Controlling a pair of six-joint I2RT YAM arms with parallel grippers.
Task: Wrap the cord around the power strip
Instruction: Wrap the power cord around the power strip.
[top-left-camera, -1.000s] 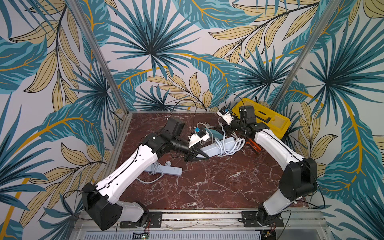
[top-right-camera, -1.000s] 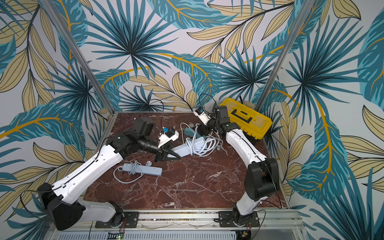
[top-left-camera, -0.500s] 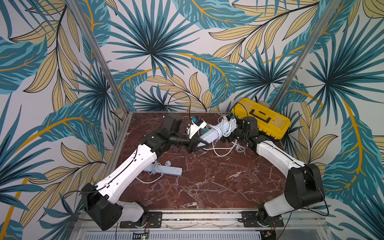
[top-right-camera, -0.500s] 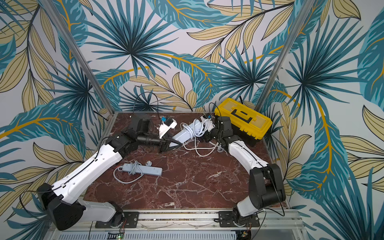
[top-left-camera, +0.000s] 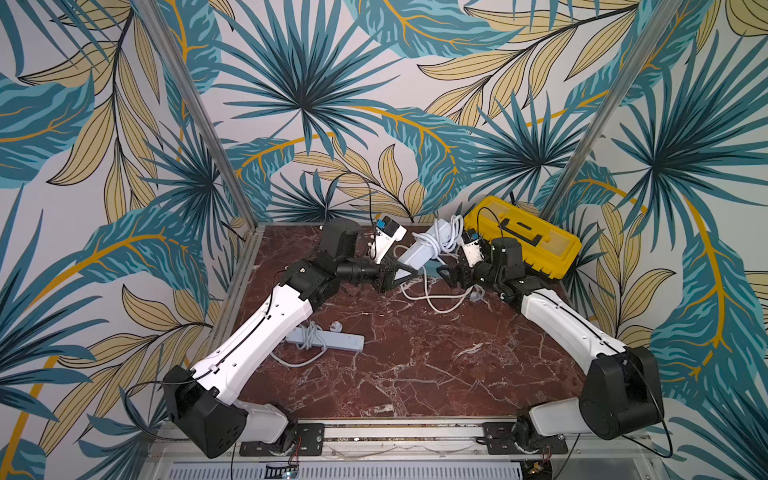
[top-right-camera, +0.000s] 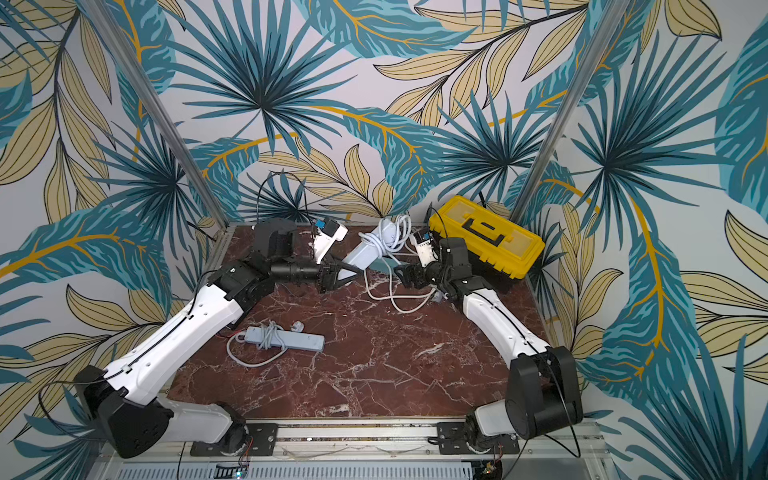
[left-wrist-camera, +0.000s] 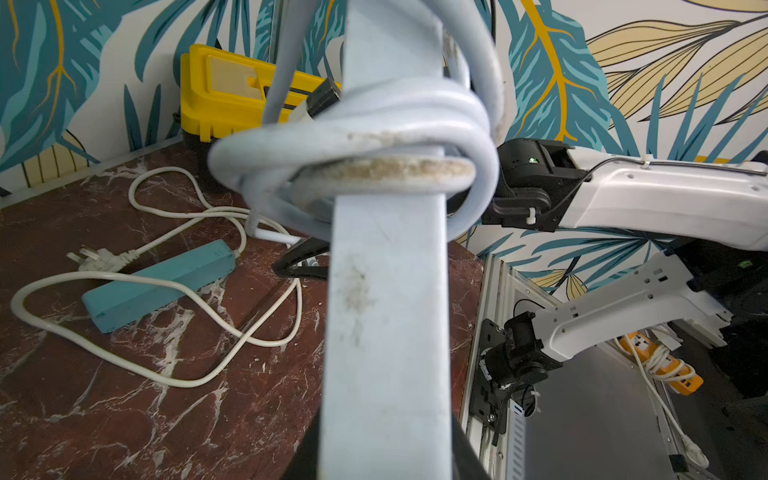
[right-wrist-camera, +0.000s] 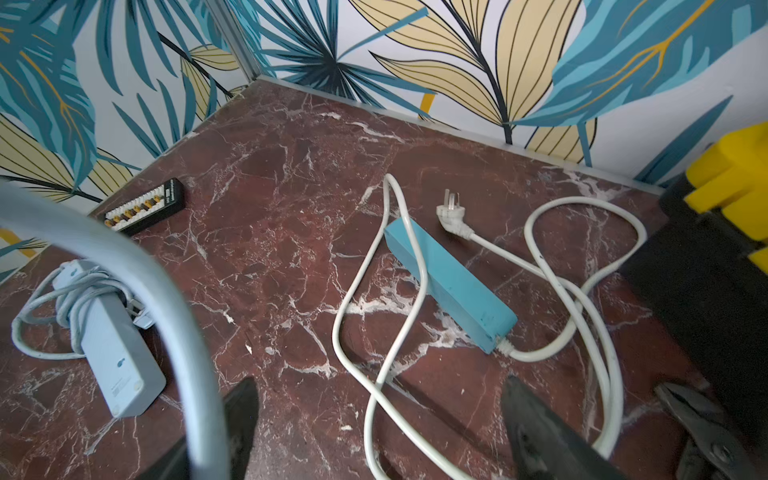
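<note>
Yellow toolbox (top-left-camera: 523, 237) nr R end effector (top-left-camera: 449, 276); teal strip (right-wrist-camera: 449, 282) close by.

Red marble desk (top-left-camera: 415, 374) with two power strips, a toolbox and small hardware lying on it.
A grey power strip (top-left-camera: 328, 340) lies flat toward the left front, its cord (top-right-camera: 270, 334) bundled around one end and one loop trailing onto the marble. Toward the back right lies a teal power strip (right-wrist-camera: 451, 286); its white cord (right-wrist-camera: 582, 266) sprawls in loose loops around it, one strand crossing its top, and the plug (right-wrist-camera: 451, 216) rests just beside it. A yellow toolbox (top-left-camera: 523, 237) fills the back right corner, with pliers (right-wrist-camera: 698, 419) near it. A black connector strip (right-wrist-camera: 145, 205) sits by the left wall.
</note>
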